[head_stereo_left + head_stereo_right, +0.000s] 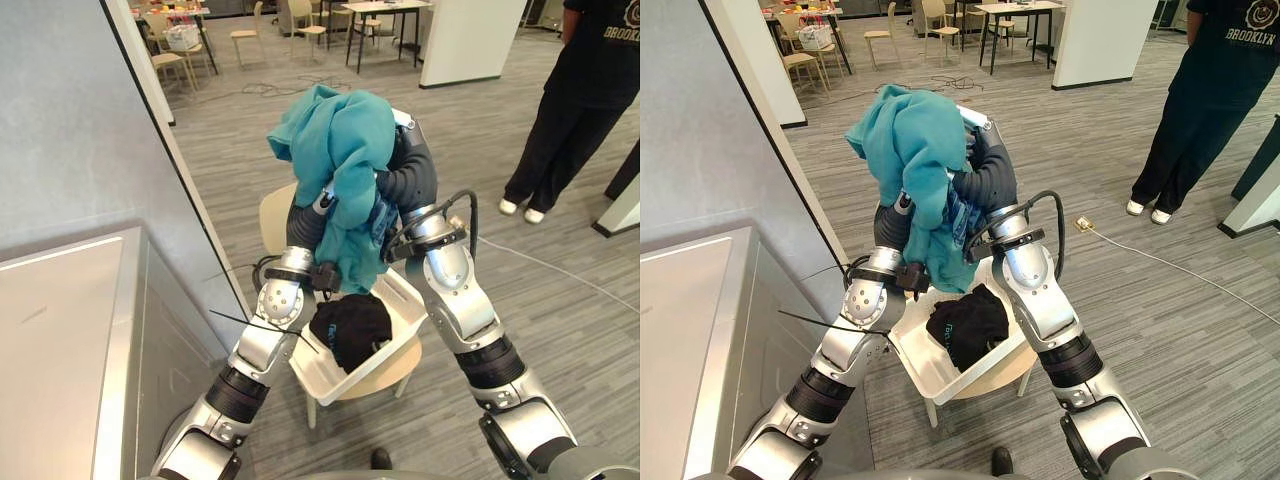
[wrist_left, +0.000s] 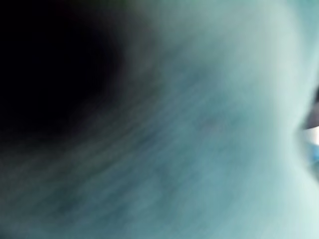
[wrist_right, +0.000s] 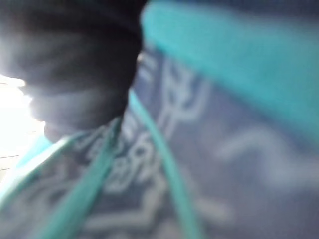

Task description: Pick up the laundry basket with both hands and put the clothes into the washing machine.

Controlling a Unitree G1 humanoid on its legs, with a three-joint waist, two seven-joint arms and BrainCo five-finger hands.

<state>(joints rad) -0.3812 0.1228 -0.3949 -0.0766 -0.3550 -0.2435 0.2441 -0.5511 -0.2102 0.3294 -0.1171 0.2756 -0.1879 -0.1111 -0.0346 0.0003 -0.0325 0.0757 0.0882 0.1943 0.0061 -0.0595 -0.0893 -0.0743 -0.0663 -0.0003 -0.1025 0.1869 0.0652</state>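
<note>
From my end I count two garments: one teal top (image 1: 335, 140) and one black top (image 1: 350, 328). One white laundry basket (image 1: 318, 378), one chair (image 1: 272, 220) under it, one person (image 1: 575, 110) standing, and one grey machine (image 1: 60, 330) at the left.

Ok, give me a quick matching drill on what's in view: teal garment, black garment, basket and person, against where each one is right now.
Things:
1. teal garment
2. black garment
3. basket
4. person

Places:
A. resting on the chair
B. raised high, draping down above the basket
C. standing off to the right
D. lying inside the basket

Pairs: 1-B, 2-D, 3-A, 4-C
</note>
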